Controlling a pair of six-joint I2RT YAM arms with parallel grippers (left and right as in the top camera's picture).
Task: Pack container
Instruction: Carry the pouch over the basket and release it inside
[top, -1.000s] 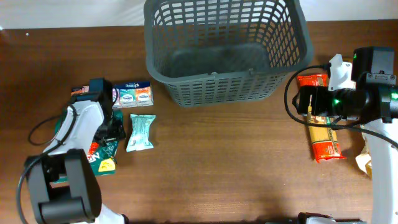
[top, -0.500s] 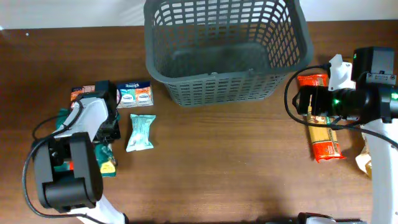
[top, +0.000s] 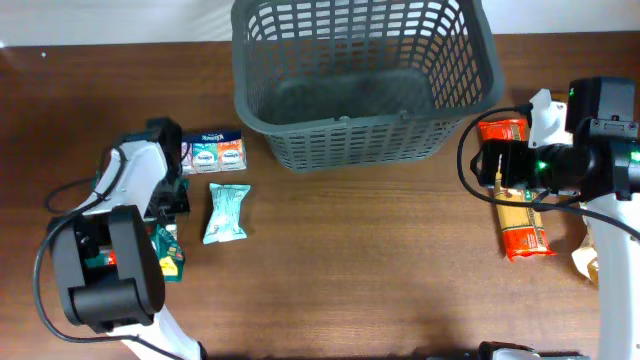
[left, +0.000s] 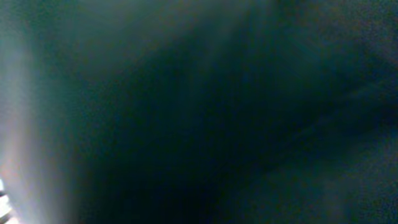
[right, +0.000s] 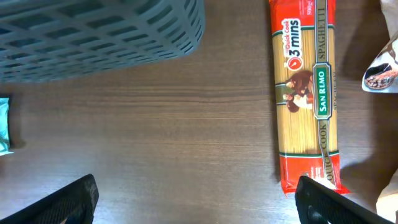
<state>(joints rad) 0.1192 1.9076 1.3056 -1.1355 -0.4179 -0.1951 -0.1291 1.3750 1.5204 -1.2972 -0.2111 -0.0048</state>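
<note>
obs: container (top: 350, 145) sits at the far middle of the table (top: 350, 270), open side up, floor bare. 0 items packed, so my read is that the task is at its 1st pick

left gripper (top: 176, 203) is down among the packets on the left, low on a green packet (top: 170, 248) that lies partly under the arm. the left wrist view is only a dark teal blur, which fits a lens pressed close to that wrapper. finger opening: cannot tell from either view. a pale teal pouch (top: 225, 212) lies just to its right and a tissue multipack (top: 216, 152) just beyond, both apart from the gripper. the container is well apart from this gripper, further back and to the right

right gripper (right: 196, 190) hangs over bare wood with its 2 fingers (right: 74, 202) spread wide, nothing between them. spaghetti packet (right: 308, 93) lies flat, its long axis running away from the camera, ahead of the finger at the right of this view and not touching it. probable reason for the wide stance: ready to straddle the packet's narrow width. a container corner shows at the top left of the right wrist view, near but clear of the fingers. in the overhead view the packet's far end lies near the container's right corner. a white-and-brown pouch (right: 380, 68) lies beside the spaghetti at the frame edge
</note>
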